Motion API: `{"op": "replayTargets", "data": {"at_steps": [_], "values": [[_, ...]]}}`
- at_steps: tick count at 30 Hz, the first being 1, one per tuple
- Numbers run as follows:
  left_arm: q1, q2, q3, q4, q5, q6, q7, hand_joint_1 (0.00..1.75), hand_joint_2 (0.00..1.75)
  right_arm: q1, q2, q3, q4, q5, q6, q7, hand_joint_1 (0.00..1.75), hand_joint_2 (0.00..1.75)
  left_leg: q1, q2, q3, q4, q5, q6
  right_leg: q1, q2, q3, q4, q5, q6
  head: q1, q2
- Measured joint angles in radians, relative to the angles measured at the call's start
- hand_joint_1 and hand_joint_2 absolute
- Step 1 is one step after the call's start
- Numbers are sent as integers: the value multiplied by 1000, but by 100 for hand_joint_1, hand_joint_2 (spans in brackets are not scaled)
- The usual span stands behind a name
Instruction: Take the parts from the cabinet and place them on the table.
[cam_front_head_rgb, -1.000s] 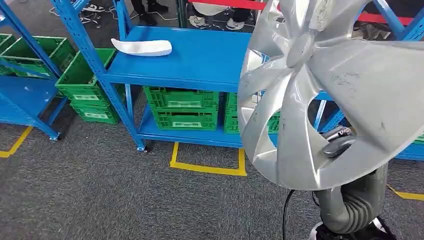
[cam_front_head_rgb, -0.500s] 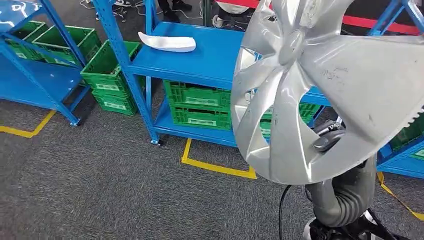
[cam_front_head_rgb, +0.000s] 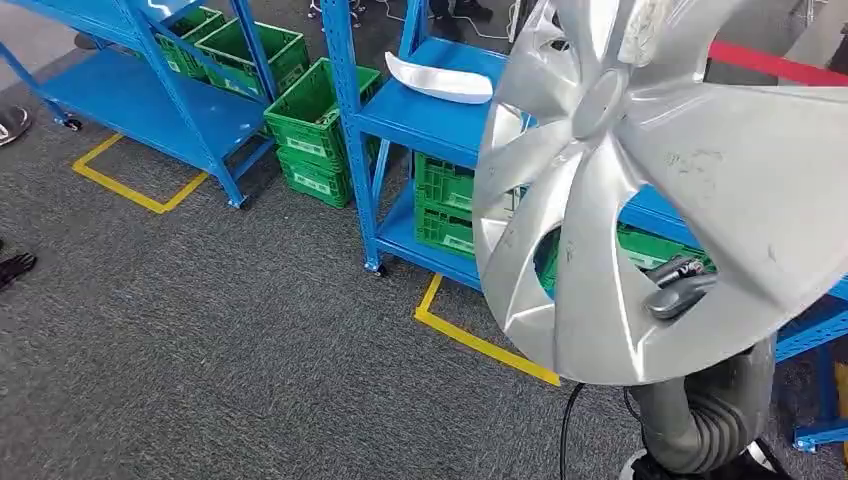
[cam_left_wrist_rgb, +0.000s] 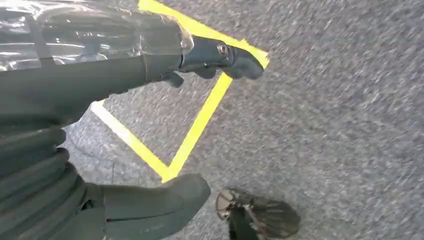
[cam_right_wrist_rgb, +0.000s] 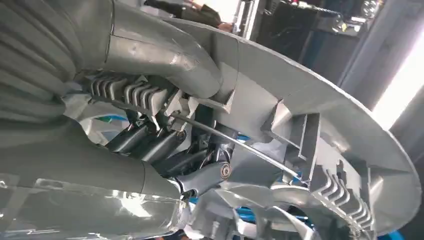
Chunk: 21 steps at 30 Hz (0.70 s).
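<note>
at the upper left of the head view a blue rack (cam_front_head_rgb: 160, 95) stands on grey carpet (cam_front_head_rgb: 200, 360) with green crates (cam_front_head_rgb: 315, 120) beside it. the left hand (cam_left_wrist_rgb: 125, 55) hangs over the carpet and a yellow tape line (cam_left_wrist_rgb: 200, 115), fingers apart, grasping nothing. at upper centre a white curved part (cam_front_head_rgb: 440, 78) lies on the blue shelf (cam_front_head_rgb: 420, 115). on the right, the silver wheel cover (cam_front_head_rgb: 660, 180) is held up near the camera, the right hand (cam_front_head_rgb: 678, 285) clenched on its rim, fingers through a spoke gap.
</note>
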Motion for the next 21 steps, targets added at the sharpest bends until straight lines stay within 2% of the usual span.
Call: {"op": "replayTargets", "data": {"at_steps": [1, 2, 3, 4, 5, 6, 7, 8, 9, 10, 11, 12, 14, 16, 17, 18, 19, 20, 21], "values": [[2, 3, 0, 0, 0, 0, 0, 0, 175, -4, 0, 1, 0, -1, -2, 0, 175, 175, -4, 71, -3, 8, -13, -3, -3, -12, 3, -8, 6, -6, -2, 0], [1, 2, 1, 0, 0, 0, 0, 0, 175, -1, 0, 1, 1, -1, -3, 0, 175, 175, -8, 130, -14, 32, -33, -9, 0, -22, 4, -9, 7, -7, -12, 0], [0, 2, 1, 0, 0, 0, 0, 0, 175, -1, 0, 1, -1, -1, -3, 0, 175, 175, -2, 144, -41, 91, -74, -13, 2, -35, 3, -8, 7, -13, -24, 0], [-3, 2, 1, 1, 0, 0, 0, 0, 175, -1, 0, 1, -1, -2, -3, 0, 175, 175, 4, 143, -73, 165, -111, -17, 4, -47, 2, -7, 7, -14, -30, 0], [-3, 1, 2, 1, 0, 0, -2, 0, 175, -3, 0, 1, -1, -4, -3, 0, 175, 175, 7, 141, -104, 235, -139, -20, 4, -61, 2, -6, 6, -14, -32, 0], [-3, 1, 5, 1, 0, 0, -5, 0, 175, -3, 0, 1, 0, -10, -3, 0, 175, 175, 8, 139, -120, 273, -145, -22, 4, -74, 2, -5, 5, -15, -34, 0], [-3, 2, 7, 1, 0, 0, -7, 0, 175, -3, 0, 1, 0, -13, -2, 0, 175, 175, 8, 138, -113, 264, -128, -22, 4, -85, 1, -4, 5, -15, -37, 0], [-3, 2, 8, 1, 0, 0, -7, 0, 175, -4, 0, 2, 1, -14, 0, 3, 175, 175, 9, 139, -86, 216, -95, -22, 4, -97, 2, -3, 3, -13, -42, 0], [-3, 3, 8, 1, 0, 0, -7, 0, 175, -6, 0, 1, 1, -15, 0, 9, 175, 175, 9, 147, -45, 144, -58, -19, 4, -107, 3, -1, 1, -10, -43, 0], [-3, 3, 8, 1, 0, 0, -5, 0, 175, -8, 0, 1, 0, -15, 0, 14, 175, 175, 7, 176, 0, 68, -27, -14, 5, -116, 5, 1, -2, -6, -45, 0], [-5, 3, 8, 1, 0, 0, -1, 0, 175, -8, 0, 0, -3, -14, -2, 19, 175, 175, -3, 226, 22, 21, -34, -11, 9, -125, 4, 3, -5, 0, -47, 0], [-8, 3, 8, 1, 0, 0, 2, 0, 175, -7, 0, 0, -7, -13, -4, 22, 175, 175, -6, 217, 24, 9, -30, 0, 14, -132, 1, 10, -10, 7, -51, 0], [-7, 3, 8, 1, 0, 0, 5, 0, 175, -8, -1, 0, -9, -12, -6, 25, 175, 175, -11, 192, 15, 13, -29, 9, 13, -158, 4, 5, -9, 14, -46, 0], [-5, 2, 8, 1, 0, -1, 19, 0, 175, -8, -2, 0, -11, -5, -10, 32, 175, 175, -6, 167, 20, -2, -17, 27, 14, -178, 7, 4, -21, 27, -48, 0], [-5, 1, 8, 1, 0, -2, 27, 0, 175, -8, -2, 0, -12, 2, -14, 39, 175, 175, -2, 154, 19, -2, -15, 31, 10, -131, 5, 22, -41, 32, -43, 0], [-7, 2, 8, 0, 0, -2, 38, 0, 175, -6, -5, 0, -15, 11, -18, 47, 175, 175, -1, 140, 17, -2, -13, 36, 6, -84, -22, 87, -84, 34, -35, 0], [-8, 1, 8, 0, 0, -1, 47, 0, 175, -5, -8, 1, -16, 22, -21, 55, 175, 175, -3, 126, 16, -2, -11, 39, 4, -61, -61, 173, -125, 35, -27, 0], [-8, 1, 8, 0, 0, 0, 54, 0, 175, -6, -11, 1, -18, 30, -23, 64, 175, 175, -5, 113, 15, -2, -10, 40, 4, -51, -96, 250, -155, 36, -21, 0], [-6, 2, 8, 0, 1, 0, 55, 0, 175, -7, -13, 2, -18, 36, -24, 73, 175, 175, -7, 99, 15, -2, -9, 42, 4, -47, -122, 301, -165, 35, -17, 0]]}}
